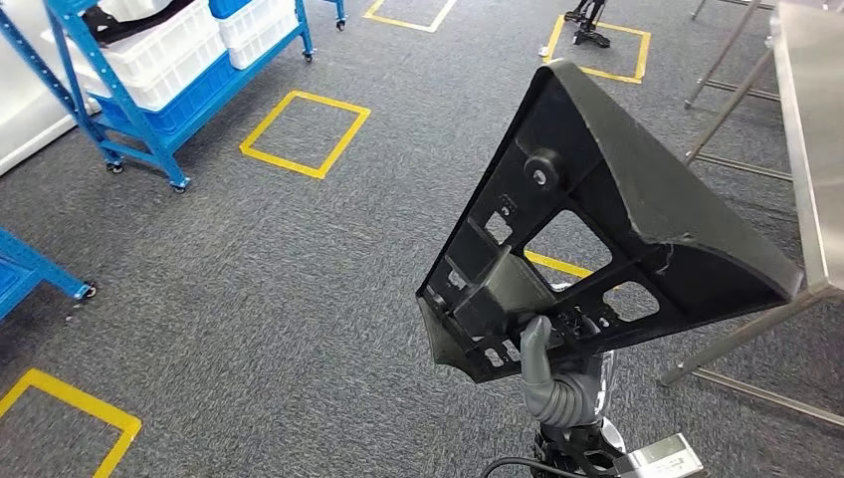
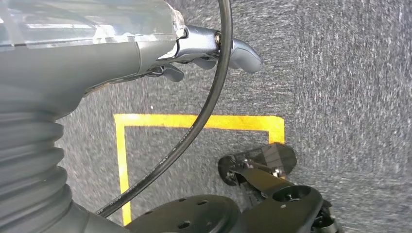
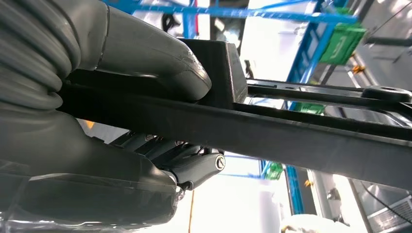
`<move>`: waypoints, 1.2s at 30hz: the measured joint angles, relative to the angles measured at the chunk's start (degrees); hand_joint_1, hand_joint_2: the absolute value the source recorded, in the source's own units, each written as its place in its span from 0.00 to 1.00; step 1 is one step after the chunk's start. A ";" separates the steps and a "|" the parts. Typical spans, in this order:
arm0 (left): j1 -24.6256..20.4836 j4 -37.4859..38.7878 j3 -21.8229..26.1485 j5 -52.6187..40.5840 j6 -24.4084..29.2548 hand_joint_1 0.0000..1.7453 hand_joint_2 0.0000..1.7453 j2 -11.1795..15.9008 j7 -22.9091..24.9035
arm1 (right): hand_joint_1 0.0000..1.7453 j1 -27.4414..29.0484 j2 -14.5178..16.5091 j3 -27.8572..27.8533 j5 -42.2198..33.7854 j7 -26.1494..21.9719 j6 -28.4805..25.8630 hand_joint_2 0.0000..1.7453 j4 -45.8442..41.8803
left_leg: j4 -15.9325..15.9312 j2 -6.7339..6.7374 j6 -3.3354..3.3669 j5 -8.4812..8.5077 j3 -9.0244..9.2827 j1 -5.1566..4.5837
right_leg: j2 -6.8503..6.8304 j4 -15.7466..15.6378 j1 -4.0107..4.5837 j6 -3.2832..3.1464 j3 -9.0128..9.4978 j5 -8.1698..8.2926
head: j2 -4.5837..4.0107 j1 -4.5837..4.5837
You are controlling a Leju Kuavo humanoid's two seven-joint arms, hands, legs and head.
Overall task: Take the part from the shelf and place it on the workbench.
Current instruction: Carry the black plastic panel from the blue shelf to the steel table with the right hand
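Below, grey carpet (image 1: 299,299), yellow floor squares (image 1: 305,133); steel workbench (image 1: 811,129) rightward.

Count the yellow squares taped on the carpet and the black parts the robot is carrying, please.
Yellow floor squares, head view: 5, some cut off or partly hidden
Black part, held in the right hand: 1
Total: 6

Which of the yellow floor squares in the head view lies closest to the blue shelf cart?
The complete yellow square on the carpet just right of the blue shelf cart, in the upper left. The others lie along the top edge, at bottom left, or behind the held black part.
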 joint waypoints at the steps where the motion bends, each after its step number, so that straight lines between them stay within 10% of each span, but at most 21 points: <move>1: 0.02 0.00 0.00 -0.01 0.00 0.00 1.00 0.00 0.02 | 1.00 0.12 -0.04 -0.01 0.00 0.00 0.00 1.00 0.13 | 0.01 0.82 -0.03 -0.09 0.03 -0.05 | -0.28 1.66 -0.16 0.15 -0.82 -0.23 | 0.00 0.01; 5: -0.06 0.00 0.00 -0.03 0.00 0.00 1.00 -0.02 0.04 | 1.00 0.30 -0.18 -0.04 0.01 0.01 -0.02 1.00 0.27 | 0.10 3.51 -0.69 -0.75 0.66 -0.23 | -3.80 -9.08 0.04 -0.15 5.19 5.26 | -0.01 0.03; 8: -0.08 0.00 0.00 -0.04 0.00 0.00 1.00 -0.04 0.06 | 1.00 0.29 -0.18 -0.05 0.03 -0.01 -0.02 1.00 0.27 | 0.13 5.14 -1.62 -1.36 1.25 -0.57 | -5.56 -13.68 0.94 -1.23 7.54 6.01 | -0.01 -0.14; 10: -0.23 0.00 0.00 -0.04 0.00 0.00 1.00 -0.05 0.07 | 1.00 0.35 -0.18 -0.08 0.03 -0.02 -0.02 1.00 0.24 | 0.16 5.74 -2.20 -1.78 1.67 -0.44 | -3.97 -14.09 0.80 -1.89 7.60 6.23 | 0.00 -0.20; 12: -0.27 0.00 -0.01 -0.05 0.00 0.00 1.00 -0.05 0.06 | 1.00 0.32 -0.18 -0.06 0.04 -0.03 -0.04 1.00 0.21 | 2.79 3.43 -2.67 -3.84 0.87 -0.17 | -2.52 -14.60 0.43 -2.65 7.83 6.53 | -0.01 -0.39; 16: -0.07 0.00 -0.01 -0.12 -0.01 0.00 1.00 -0.07 0.03 | 1.00 0.40 -0.16 0.01 0.04 -0.04 -0.06 1.00 0.26 | 15.74 -0.58 -3.05 -9.46 -5.33 0.03 | 0.54 -14.58 0.42 -3.25 7.90 6.58 | -0.01 -0.89; 21: -0.01 0.03 -0.01 -0.57 -0.10 0.00 1.00 -0.05 0.11 | 1.00 0.76 -0.16 0.00 0.09 -0.22 -0.21 1.00 0.29 | 4.00 -4.33 -2.72 -1.42 -1.17 0.39 | 4.75 -13.28 0.33 -2.55 7.69 6.08 | -0.01 -0.90; 25: -0.16 0.09 -0.01 -0.72 -1.00 0.00 1.00 -0.07 0.27 | 1.00 1.25 -0.21 -0.11 0.11 -0.42 -0.27 1.00 0.24 | 1.45 -4.81 -1.69 -0.95 -0.18 0.32 | 7.07 -13.03 0.02 -1.17 6.67 6.45 | 0.00 -0.85; 29: -0.07 0.09 0.00 -1.03 -1.32 0.00 1.00 -0.08 0.44 | 1.00 1.49 -0.27 -0.20 0.10 -0.59 -0.29 1.00 0.19 | 0.38 -1.71 -0.29 -0.31 0.13 0.30 | 1.23 -5.08 0.26 -0.25 2.56 1.97 | -0.01 -0.15; 32: 0.09 0.09 0.00 -1.59 -1.43 0.00 1.00 -0.06 0.76 | 1.00 2.08 -0.38 -0.27 0.07 -0.72 -0.25 1.00 0.20 | 0.38 0.84 -0.14 -0.52 0.17 0.06 | -0.42 2.33 -0.07 0.23 -1.25 -0.16 | -0.01 -0.01; 36: 0.04 0.09 0.00 -2.24 -1.21 0.00 1.00 -0.12 0.80 | 1.00 2.51 -0.48 -0.68 0.10 -0.87 -0.03 1.00 0.20 | 0.44 3.45 -0.82 -1.25 0.95 -0.13 | -3.96 -10.05 0.35 -0.43 5.46 5.73 | -0.01 -0.02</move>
